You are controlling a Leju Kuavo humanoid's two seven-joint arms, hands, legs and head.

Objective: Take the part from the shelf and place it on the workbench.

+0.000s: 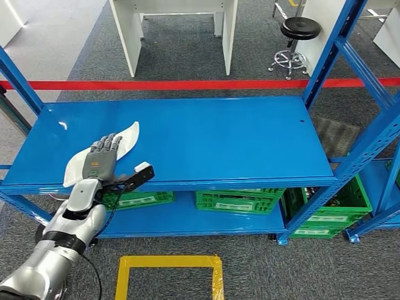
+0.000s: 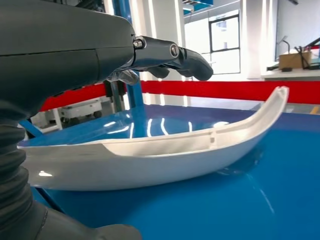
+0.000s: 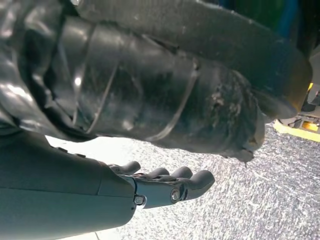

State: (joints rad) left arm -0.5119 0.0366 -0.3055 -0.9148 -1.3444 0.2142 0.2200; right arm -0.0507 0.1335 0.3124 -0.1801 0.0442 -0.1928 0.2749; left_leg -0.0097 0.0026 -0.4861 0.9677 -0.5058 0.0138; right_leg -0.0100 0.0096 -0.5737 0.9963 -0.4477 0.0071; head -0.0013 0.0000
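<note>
the white curved part (image 1: 124, 142) lay on the blue shelf (image 1: 212, 134) near its left front corner, with the left hand (image 1: 100, 164) held flat just above it, fingers extended and grasping nothing, while the right hand (image 3: 113, 192) hung over grey carpet, fingers straight and empty.

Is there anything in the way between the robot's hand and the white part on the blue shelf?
Nothing visible. The left hand hovers right over the white part on the blue shelf, fingers stretched above it, with only open air between.
</note>
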